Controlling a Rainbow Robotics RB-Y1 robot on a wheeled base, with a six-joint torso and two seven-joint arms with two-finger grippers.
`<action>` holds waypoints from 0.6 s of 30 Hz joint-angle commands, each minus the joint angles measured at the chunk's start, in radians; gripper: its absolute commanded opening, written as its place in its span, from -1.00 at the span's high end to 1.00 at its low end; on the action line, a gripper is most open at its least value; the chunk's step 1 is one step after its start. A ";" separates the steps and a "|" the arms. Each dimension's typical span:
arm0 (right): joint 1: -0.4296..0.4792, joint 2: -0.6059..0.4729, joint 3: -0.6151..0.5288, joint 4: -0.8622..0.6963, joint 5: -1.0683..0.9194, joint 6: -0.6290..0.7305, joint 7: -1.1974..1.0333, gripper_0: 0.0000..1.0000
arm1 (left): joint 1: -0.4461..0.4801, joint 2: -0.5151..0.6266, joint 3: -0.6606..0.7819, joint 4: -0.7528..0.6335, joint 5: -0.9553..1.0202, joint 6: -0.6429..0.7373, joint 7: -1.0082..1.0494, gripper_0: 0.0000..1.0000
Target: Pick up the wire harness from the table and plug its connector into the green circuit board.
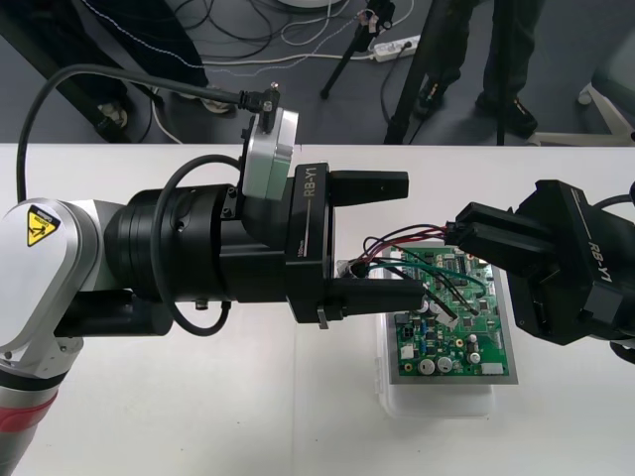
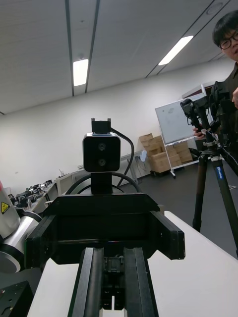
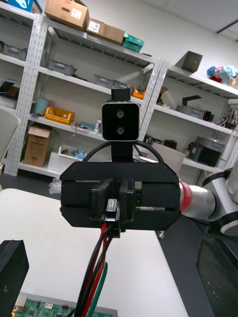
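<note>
A: Table (image 1: 149, 397) first?
B: Pale, plain. Over it, left gripper (image 1: 412, 239), reaching in from the left, fingers spread wide, grasping nothing.
A: And the right gripper (image 1: 454, 234)?
B: Facing the left one, tip to tip, above the board's far edge. Clenched on the harness (image 3: 100, 257).
A: Board (image 1: 466, 337)?
B: Green, flat on a white base (image 1: 437, 402), beneath both grippers.
A: Harness, exactly?
B: Off the table. Red, black and green wires drooping from the right gripper toward the board. Plug (image 3: 112, 207) pinched between the black fingers.
</note>
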 commanded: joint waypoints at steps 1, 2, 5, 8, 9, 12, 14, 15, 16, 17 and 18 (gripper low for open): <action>-0.025 0.022 0.015 -0.011 -0.002 -0.009 0.031 1.00 | -0.038 -0.065 -0.019 0.032 0.027 -0.042 -0.097 -1.00; -0.023 0.023 0.015 -0.011 -0.002 -0.009 0.031 1.00 | -0.038 -0.068 -0.019 0.038 0.030 -0.045 -0.117 -1.00; -0.023 0.028 0.017 -0.011 -0.004 -0.009 0.034 1.00 | -0.038 -0.070 -0.019 0.048 0.036 -0.051 -0.150 -1.00; -0.023 0.029 0.019 -0.011 -0.004 -0.009 0.034 1.00 | -0.038 -0.070 -0.019 0.046 0.044 -0.057 -0.153 -1.00; -0.023 0.029 0.019 -0.011 -0.004 -0.009 0.036 1.00 | -0.040 -0.070 -0.019 0.046 0.049 -0.057 -0.154 -1.00; -0.023 0.029 0.022 -0.011 -0.005 -0.009 0.037 1.00 | -0.041 -0.070 -0.020 0.048 0.056 -0.066 -0.159 -1.00; -0.023 0.029 0.025 -0.011 -0.010 -0.009 0.039 1.00 | -0.044 -0.070 -0.020 0.048 0.059 -0.079 -0.165 -1.00; -0.023 0.029 0.025 -0.011 -0.011 -0.009 0.039 1.00 | -0.044 -0.070 -0.020 0.048 0.059 -0.079 -0.165 -1.00; -0.023 0.031 0.025 -0.011 -0.011 -0.009 0.039 1.00 | -0.044 -0.070 -0.020 0.048 0.064 -0.079 -0.168 -1.00; -0.023 0.032 0.025 -0.011 -0.011 -0.009 0.040 1.00 | -0.044 -0.070 -0.019 0.048 0.069 -0.079 -0.169 -1.00; -0.023 0.032 0.025 -0.011 -0.011 -0.009 0.042 1.00 | -0.044 -0.070 -0.019 0.048 0.070 -0.079 -0.169 -1.00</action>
